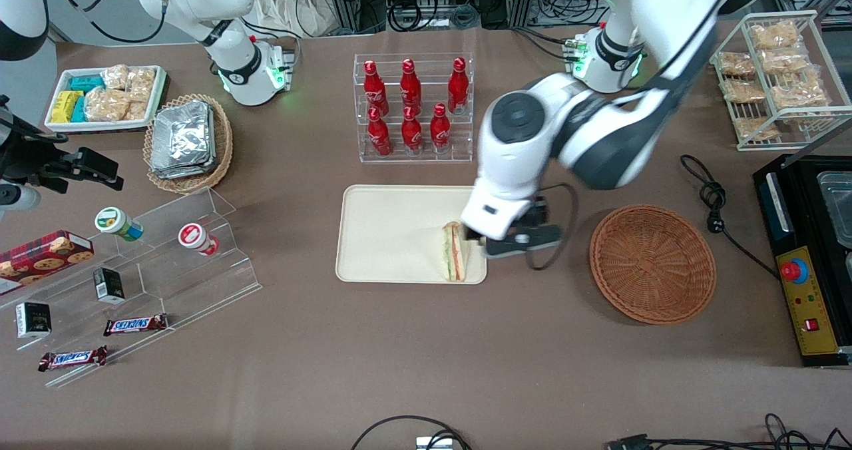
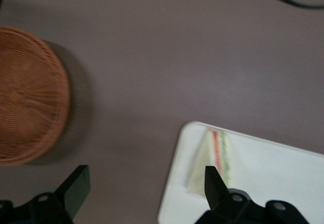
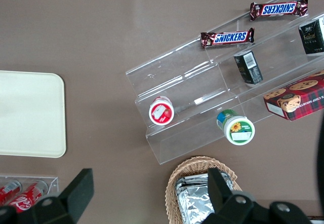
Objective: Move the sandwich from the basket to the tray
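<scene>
The sandwich (image 1: 454, 251), a white wedge with orange and green layers, lies on the cream tray (image 1: 386, 237), at the tray's near corner toward the working arm's end. My left gripper (image 1: 491, 238) hangs over that tray edge, beside the sandwich, between the tray and the round orange-brown basket (image 1: 652, 263). In the left wrist view the gripper (image 2: 144, 183) is wide open and holds nothing. One fingertip (image 2: 212, 179) stands over the sandwich (image 2: 216, 153) on the tray (image 2: 273, 183); the other is over bare table. The basket (image 2: 25, 92) is empty.
A rack of red bottles (image 1: 414, 107) stands farther from the camera than the tray. A black cable (image 1: 715, 200) and a black machine (image 1: 809, 257) lie toward the working arm's end. Acrylic steps (image 1: 153, 263) with snacks and an oval basket of foil packets (image 1: 188, 140) lie toward the parked arm's end.
</scene>
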Available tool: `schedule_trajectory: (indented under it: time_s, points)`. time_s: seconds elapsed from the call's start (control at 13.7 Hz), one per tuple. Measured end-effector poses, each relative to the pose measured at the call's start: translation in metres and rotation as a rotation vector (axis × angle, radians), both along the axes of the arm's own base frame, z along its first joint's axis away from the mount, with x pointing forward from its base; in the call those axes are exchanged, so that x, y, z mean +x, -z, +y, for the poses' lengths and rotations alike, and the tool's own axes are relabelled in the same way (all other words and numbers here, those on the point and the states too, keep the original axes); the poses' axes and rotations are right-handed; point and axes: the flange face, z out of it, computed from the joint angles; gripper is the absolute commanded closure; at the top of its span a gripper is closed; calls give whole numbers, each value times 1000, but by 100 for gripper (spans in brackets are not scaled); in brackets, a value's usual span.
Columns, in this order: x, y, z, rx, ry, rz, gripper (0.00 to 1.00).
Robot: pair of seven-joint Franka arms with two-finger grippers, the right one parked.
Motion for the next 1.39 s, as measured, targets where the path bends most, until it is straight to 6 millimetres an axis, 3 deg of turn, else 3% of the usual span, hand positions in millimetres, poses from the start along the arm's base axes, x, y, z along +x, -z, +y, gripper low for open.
schedule_trajectory:
  time_s: [0.22, 0.36, 0.44, 0.51, 0.95, 1.39]
  points:
    - [26, -45, 117, -20, 32, 68, 0]
    - [28, -68, 179, -49, 72, 92, 0]
    - [24, -77, 200, -57, 107, 97, 0]
    - [17, -86, 215, -59, 140, 100, 0]
    - [-25, -121, 259, -48, 215, 82, 0]
    - [-42, -121, 296, -70, 224, 123, 0]
